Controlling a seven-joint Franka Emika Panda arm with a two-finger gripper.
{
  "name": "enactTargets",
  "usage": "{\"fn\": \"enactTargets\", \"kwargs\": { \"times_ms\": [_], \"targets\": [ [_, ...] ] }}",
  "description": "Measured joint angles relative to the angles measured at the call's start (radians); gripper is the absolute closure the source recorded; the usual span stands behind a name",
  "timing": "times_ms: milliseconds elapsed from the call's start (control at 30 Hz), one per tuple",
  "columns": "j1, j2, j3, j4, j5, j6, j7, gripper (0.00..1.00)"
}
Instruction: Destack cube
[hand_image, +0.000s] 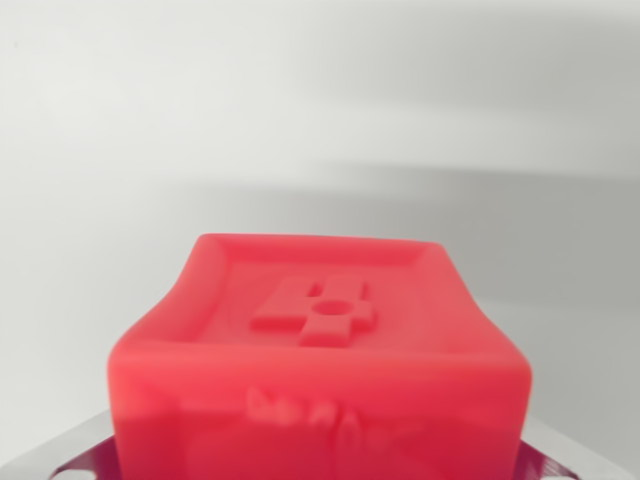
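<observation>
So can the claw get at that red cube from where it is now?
Probably yes. The red cube fills the wrist view close up, nothing lies on or around it, and metal parts show at both lower corners. The fingertips are out of sight, so whether it already grips is unclear.

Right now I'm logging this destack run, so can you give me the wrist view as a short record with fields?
object: red cube, close to the camera, low in the frame
top face: recessed, with a raised figure like a 4
front face: faint embossed marks, unreadable
gripper: metal parts show at the lower corners beside the cube; open or shut cannot be told
second cube: none in view
background: plain pale surface, blurred
</observation>
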Motion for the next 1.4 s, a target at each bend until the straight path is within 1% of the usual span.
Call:
{"fn": "enactTargets", "kwargs": {
  "times_ms": [333, 567, 667, 733, 767, 900, 933, 1067, 1100, 1167, 1300, 1333, 1400],
  "targets": [
    [-0.015, -0.001, -0.019, -0.027, 0.007, 0.026, 0.001, 1.00],
    [-0.026, -0.001, -0.029, -0.042, 0.012, 0.041, 0.001, 1.00],
    [-0.028, 0.012, -0.029, -0.045, 0.024, 0.062, -0.003, 1.00],
    [-0.028, 0.036, -0.027, -0.044, 0.035, 0.081, -0.010, 1.00],
    [-0.028, 0.043, -0.026, -0.043, 0.038, 0.086, -0.012, 1.00],
    [-0.029, 0.092, -0.017, -0.039, 0.063, 0.125, -0.027, 1.00],
    [-0.030, 0.096, -0.016, -0.039, 0.065, 0.129, -0.029, 1.00],
    [-0.037, 0.131, -0.004, -0.033, 0.088, 0.160, -0.046, 1.00],
    [-0.038, 0.136, -0.002, -0.031, 0.090, 0.164, -0.048, 1.00],
    [-0.044, 0.155, 0.005, -0.027, 0.101, 0.180, -0.056, 1.00],
    [-0.056, 0.190, 0.020, -0.021, 0.115, 0.207, -0.067, 1.00],
    [-0.057, 0.194, 0.022, -0.020, 0.117, 0.210, -0.068, 1.00],
    [-0.063, 0.209, 0.030, -0.016, 0.122, 0.222, -0.073, 1.00]
  ]
}}
